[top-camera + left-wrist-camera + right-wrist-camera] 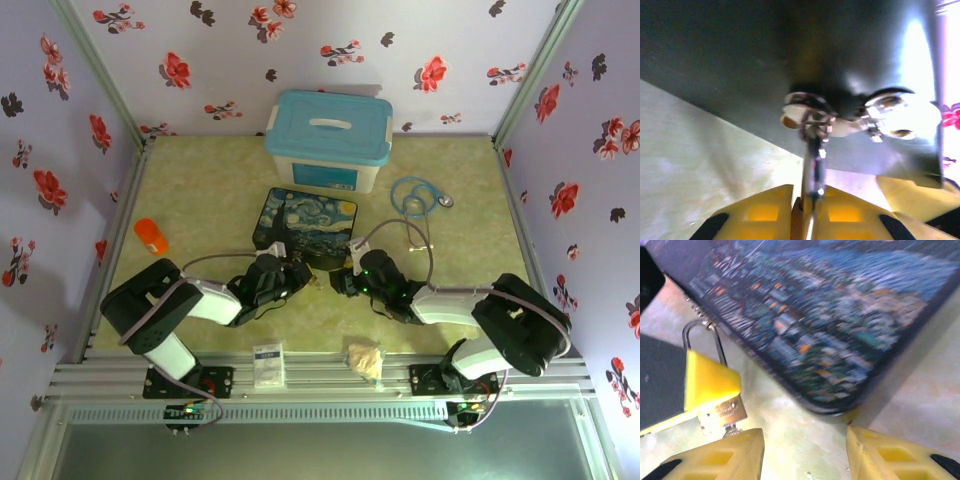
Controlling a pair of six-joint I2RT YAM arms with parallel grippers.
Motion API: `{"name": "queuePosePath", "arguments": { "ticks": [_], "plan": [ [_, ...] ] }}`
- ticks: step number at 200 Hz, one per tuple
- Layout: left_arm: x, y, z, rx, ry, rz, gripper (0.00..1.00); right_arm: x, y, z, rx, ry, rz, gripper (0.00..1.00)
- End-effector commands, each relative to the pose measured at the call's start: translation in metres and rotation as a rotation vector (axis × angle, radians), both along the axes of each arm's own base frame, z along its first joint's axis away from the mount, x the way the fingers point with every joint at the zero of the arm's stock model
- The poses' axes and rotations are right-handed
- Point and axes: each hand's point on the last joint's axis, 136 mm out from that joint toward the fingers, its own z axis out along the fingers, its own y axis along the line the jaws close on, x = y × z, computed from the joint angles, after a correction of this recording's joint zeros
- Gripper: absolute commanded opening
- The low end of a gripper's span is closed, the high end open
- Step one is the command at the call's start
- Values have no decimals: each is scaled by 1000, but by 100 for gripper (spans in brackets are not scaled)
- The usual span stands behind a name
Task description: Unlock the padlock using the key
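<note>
Bearing unreadable stamped lettering, the padlock (724, 412) sits beside the painted box (830, 315)

From the right wrist we see the padlock (724, 412) half covered by the left claw (715, 385); the key (731, 428) below it is only a stub, and the painted box (830, 315) is blurred.

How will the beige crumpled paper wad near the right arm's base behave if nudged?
The beige crumpled paper wad looks light, so it would probably skid at a touch. Its lumpy shape suggests a wobbling tumble rather than a clean roll. It would likely crush when squeezed, not resist.
</note>
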Motion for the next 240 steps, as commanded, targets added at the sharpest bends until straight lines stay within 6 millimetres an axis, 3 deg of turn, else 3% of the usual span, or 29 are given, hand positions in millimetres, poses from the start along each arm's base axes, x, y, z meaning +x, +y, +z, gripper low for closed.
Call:
{"name": "queuePosePath", "arguments": {
  "ticks": [1, 49, 134, 164, 240],
  "plan": [
    [-6, 0, -11, 30, 12, -41, 2, 14, -7, 6, 20, -33, -88, 46],
    [-10, 5, -21, 97, 33, -59, 3, 26, -19, -7, -50, -10, -193, 46],
    [-20, 35, -48, 460, 106, -185, 16, 38, -32, -22, -158, 15, -316, 46],
    [-19, 48, -49, 572, 93, -204, 20, 37, -33, -26, -171, 24, -315, 46],
    [-25, 50, -42, 708, 56, -248, 23, 38, -30, -31, -195, 36, -311, 46]
  ]
}}
